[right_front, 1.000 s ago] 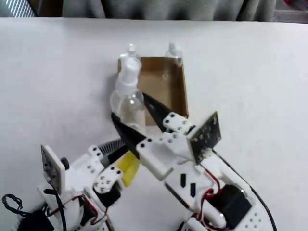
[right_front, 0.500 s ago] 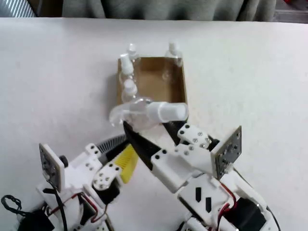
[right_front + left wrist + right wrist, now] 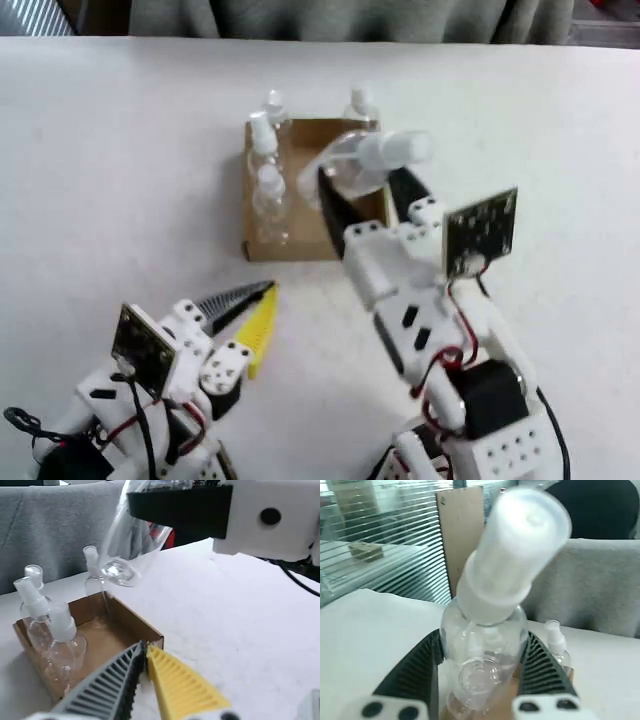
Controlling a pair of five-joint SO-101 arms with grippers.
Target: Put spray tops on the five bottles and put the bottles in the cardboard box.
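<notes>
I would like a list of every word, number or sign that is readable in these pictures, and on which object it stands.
No text can be read anywhere.
The cardboard box is plain. The clear bottle in the right gripper and the bottles standing in the box bear no label.

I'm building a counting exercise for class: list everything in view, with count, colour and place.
Table: one, white, under everything.
Cardboard box: one, brown, open, mid-table.
Bottles in box: four, clear, white spray tops, upright, three along one side, one in the other far corner.
Held bottle: one, clear, white top, tilted above the box.
Right gripper: one, black fingers, shut on held bottle.
Left gripper: one, grey and yellow fingers, shut, empty, near side of box.
</notes>
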